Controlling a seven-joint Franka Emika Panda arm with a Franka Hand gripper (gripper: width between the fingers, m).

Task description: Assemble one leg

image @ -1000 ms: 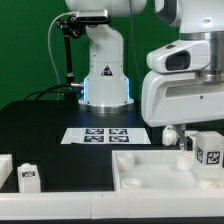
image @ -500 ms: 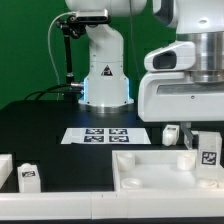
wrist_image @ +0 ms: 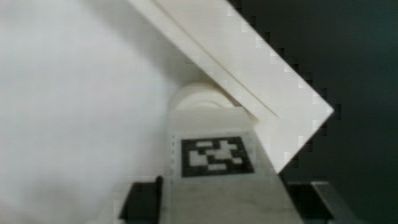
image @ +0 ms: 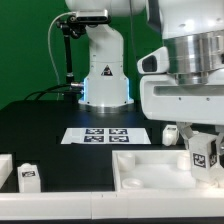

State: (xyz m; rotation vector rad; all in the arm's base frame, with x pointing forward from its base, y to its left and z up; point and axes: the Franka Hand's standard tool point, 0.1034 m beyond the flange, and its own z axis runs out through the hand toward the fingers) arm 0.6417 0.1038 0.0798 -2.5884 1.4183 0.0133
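My gripper (image: 203, 162) is shut on the leg (image: 204, 152), a stubby white peg with a black-and-white tag. It holds the leg upright over the near right corner of the large white tray-like part (image: 140, 168), low over its surface. In the wrist view the leg (wrist_image: 214, 135) fills the middle, with its tag facing the camera. The dark fingers (wrist_image: 146, 203) press on both its sides around my gripper (wrist_image: 226, 205). The leg's far end lies next to the tray's raised rim (wrist_image: 249, 85). Whether the leg touches the tray is hidden.
A second leg (image: 28, 177) with a tag lies at the front on the exterior view's left, next to a white bar (image: 5, 165). The marker board (image: 100, 134) lies mid-table. The robot base (image: 105, 75) stands behind it. Black table shows past the tray's corner (wrist_image: 356, 40).
My gripper has turned and shifted slightly toward the exterior view's left with the leg still in it. The leg sits at about the same height.
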